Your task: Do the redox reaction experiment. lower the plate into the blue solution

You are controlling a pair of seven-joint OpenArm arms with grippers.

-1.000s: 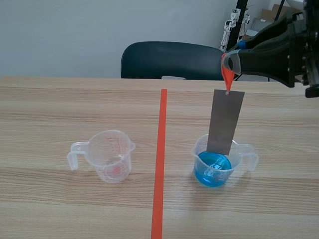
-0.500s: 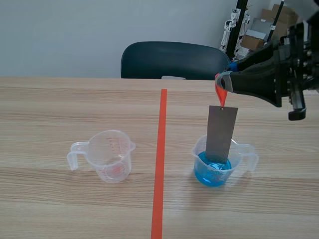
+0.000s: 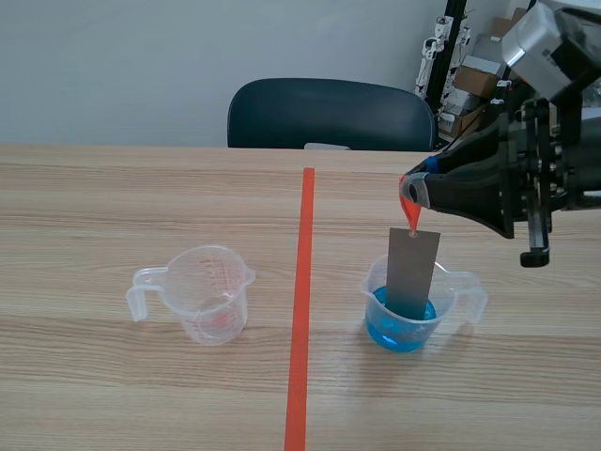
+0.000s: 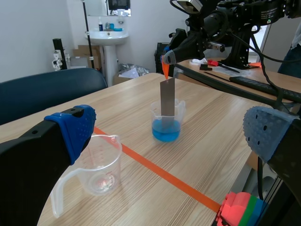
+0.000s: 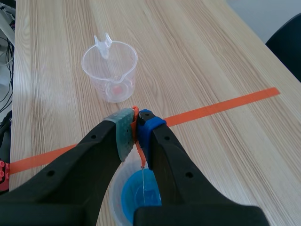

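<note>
The right gripper [image 3: 410, 193] is closed on an orange-red tab [image 3: 408, 210], and a grey metal plate [image 3: 411, 268] hangs upright from this tab. The lower end of the plate stands inside the clear measuring cup [image 3: 373, 280], on the right of the tape line [image 3: 300, 310], and it is dipped in the blue solution [image 3: 394, 331]. The upper part rises above the rim. The left gripper [image 4: 172, 133] holds nothing, and its fingers are wide apart over the table [image 3: 94, 207]. An empty measuring cup [image 3: 211, 293] stands near it, on the other side of the line. A dark chair [image 3: 324, 113] is behind the table.
</note>
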